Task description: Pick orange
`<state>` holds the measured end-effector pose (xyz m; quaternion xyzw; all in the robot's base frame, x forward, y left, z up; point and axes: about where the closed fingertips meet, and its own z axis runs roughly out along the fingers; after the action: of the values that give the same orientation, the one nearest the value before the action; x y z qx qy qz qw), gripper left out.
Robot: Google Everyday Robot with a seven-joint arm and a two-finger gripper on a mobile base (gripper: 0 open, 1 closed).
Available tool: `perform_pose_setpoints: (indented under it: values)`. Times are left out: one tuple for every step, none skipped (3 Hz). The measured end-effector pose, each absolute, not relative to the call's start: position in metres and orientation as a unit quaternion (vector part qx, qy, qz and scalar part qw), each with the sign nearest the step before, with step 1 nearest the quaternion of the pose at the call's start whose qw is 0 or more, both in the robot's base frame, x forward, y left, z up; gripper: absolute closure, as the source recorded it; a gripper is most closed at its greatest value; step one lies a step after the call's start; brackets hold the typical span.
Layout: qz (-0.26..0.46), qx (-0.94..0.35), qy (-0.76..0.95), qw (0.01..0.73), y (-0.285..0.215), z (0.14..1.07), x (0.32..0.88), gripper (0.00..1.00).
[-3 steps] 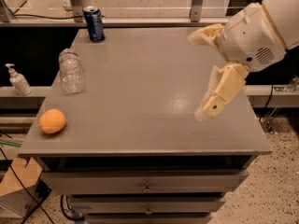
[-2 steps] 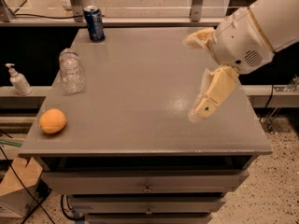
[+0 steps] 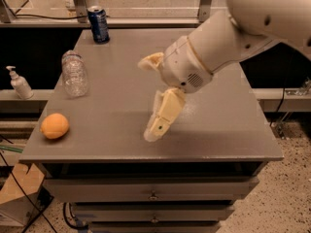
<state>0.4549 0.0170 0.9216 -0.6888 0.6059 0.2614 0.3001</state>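
Grey table [image 3: 228, 130] bears the orange [image 3: 54, 125] at its near left corner, lying free and untouched, so the grasp has not yet begun. The gripper [image 3: 146, 99] hangs over the near middle of the table, well apart from the fruit and to its right, with its two pale fingers [image 3: 165, 113] spread wide and grasping nothing. By the look of it, the rest of the reach to the left, the descent, the closing and the lift remain to be done. As for containers, a clear plastic bottle [image 3: 74, 74] stands at the left edge beyond the orange and appears empty. A blue can [image 3: 98, 24] stands at the far left corner, and whether anything is in it cannot be told. A white pump bottle [image 3: 19, 84] sits off the table on a ledge to the left.
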Motion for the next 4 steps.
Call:
perform_pose_setpoints:
  values:
    - [0.298,-0.711,0.569,0.285,0.074,0.897,0.450,0.00]
    - [0.337,-0.724,0.532,0.280,0.127,0.876,0.442,0.00]
    - [0.374,-0.726,0.503,0.283,0.170,0.861,0.437,0.00]
    - [0.417,-0.710,0.484,0.297,0.206,0.854,0.435,0.00]
